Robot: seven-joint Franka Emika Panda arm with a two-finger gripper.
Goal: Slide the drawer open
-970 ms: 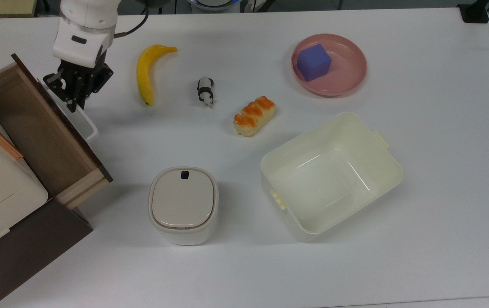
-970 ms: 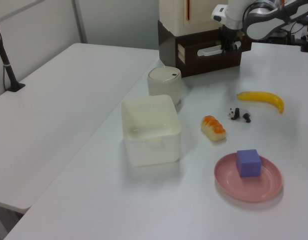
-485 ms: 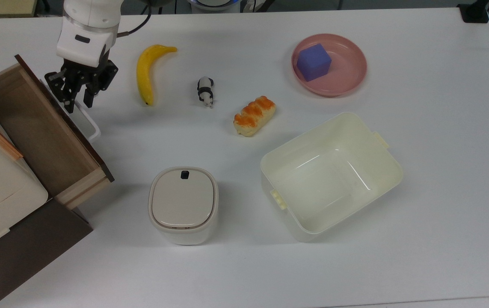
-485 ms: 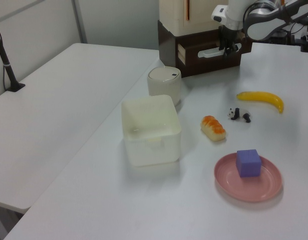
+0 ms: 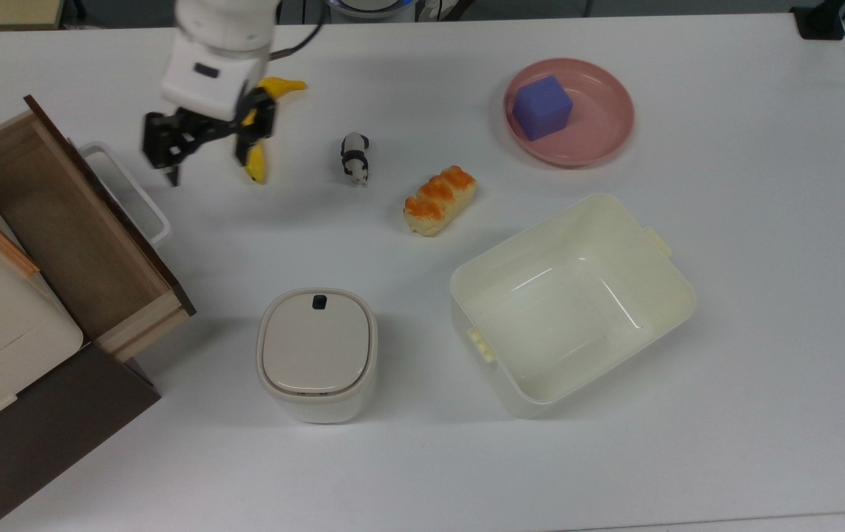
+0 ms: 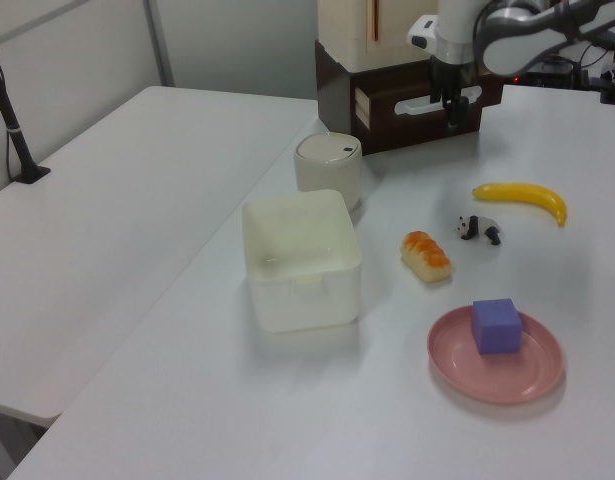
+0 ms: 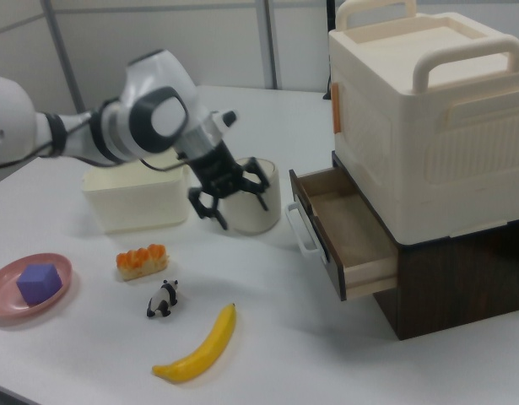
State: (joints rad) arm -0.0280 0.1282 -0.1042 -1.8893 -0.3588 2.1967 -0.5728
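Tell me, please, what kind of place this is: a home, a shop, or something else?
Probably a robotics lab or test room. A robot arm with an open gripper works over a plain white table holding staged props: a toy panda, a purple cube on a pink plate.

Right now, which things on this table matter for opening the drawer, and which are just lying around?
Part of the job: the drawer, already pulled out; its white handle; the gripper, open and clear of the handle.

Lying about: banana, toy panda, bread, purple cube on pink plate, cream tub, lidded bin.
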